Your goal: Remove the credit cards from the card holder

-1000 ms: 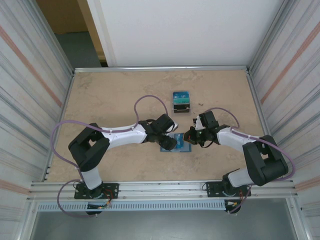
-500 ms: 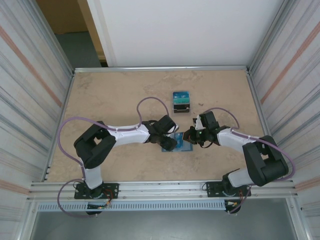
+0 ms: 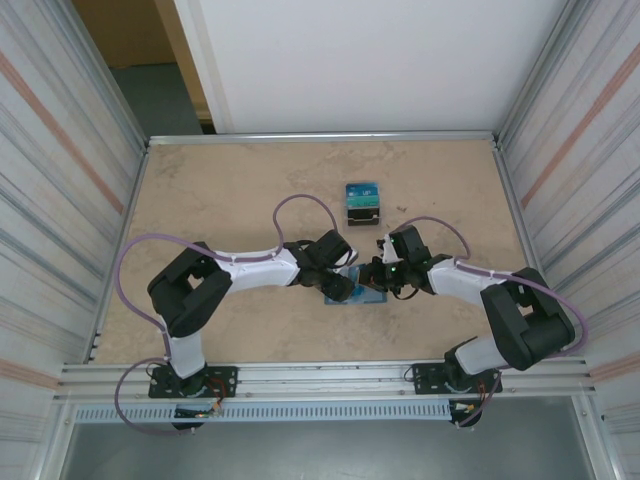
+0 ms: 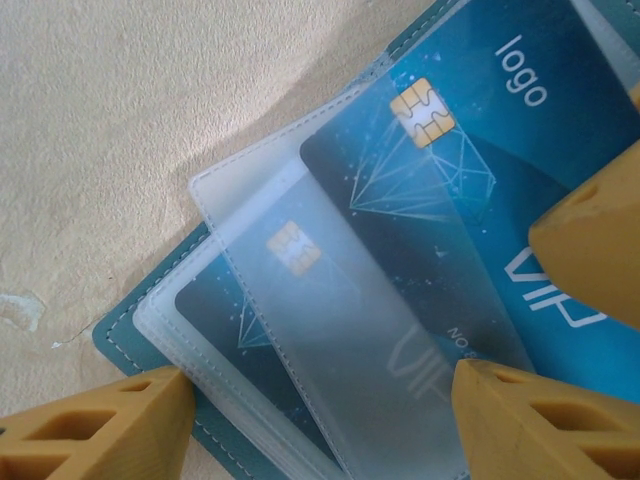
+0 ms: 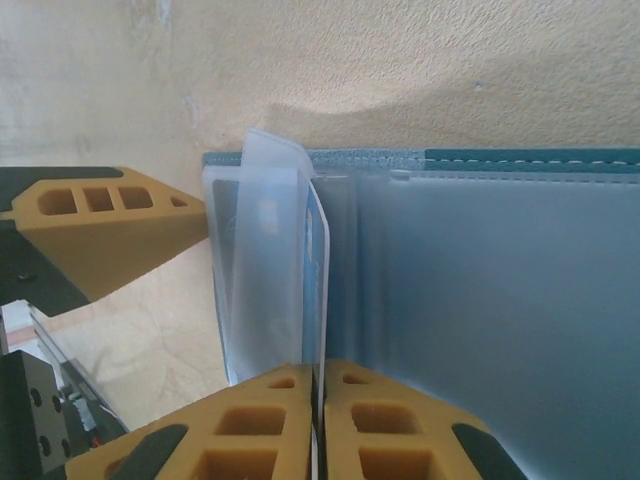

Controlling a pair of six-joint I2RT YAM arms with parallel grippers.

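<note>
Okay | card holder [image 3: 358, 293] is lying open on the table [image 3: 220, 190] between both arms | your right gripper [image 5: 318, 420] is pinching a credit card [image 5: 322, 290] edge | left gripper [image 4: 320, 385] is sitting spread wide over the holder | you're risking catching the clear sleeve [image 5: 262, 230] too and dragging the holder along

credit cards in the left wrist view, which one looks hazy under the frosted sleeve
The lower-left card. Its chip and print are dimmed behind the frosted sleeve, while the upper card, reading "logo", shows sharp and bright.
</note>
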